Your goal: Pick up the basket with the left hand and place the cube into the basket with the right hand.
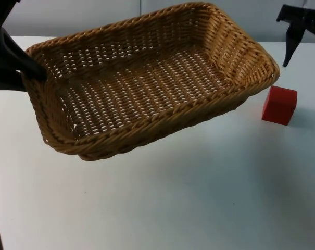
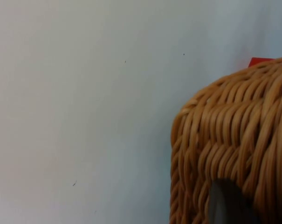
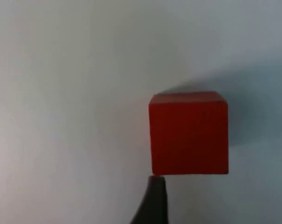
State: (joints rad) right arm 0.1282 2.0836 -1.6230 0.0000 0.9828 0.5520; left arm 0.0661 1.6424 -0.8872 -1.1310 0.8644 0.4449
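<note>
The left end effector is clamped on the short end wall of the wicker basket, one black finger lying inside the rim and the rest of the tool outside it. The basket extends away from that grip toward the middle of the table and sits tilted, its far long side higher than its near one, with a soft shadow on the table beneath it. Nothing lies inside it; only the open weave of its floor is visible. In the left wrist view the woven wall of the basket stands right against a dark fingertip, and a sliver of red shows just past the basket's top edge.

The right end effector hangs above the table's back edge with its fingers spread apart and nothing between them. The red cube rests on the table below and just forward of it, close beside the basket's far corner without touching it. In the right wrist view the cube sits squarely ahead of the tool, one black fingertip reaching up close to its nearest corner.
</note>
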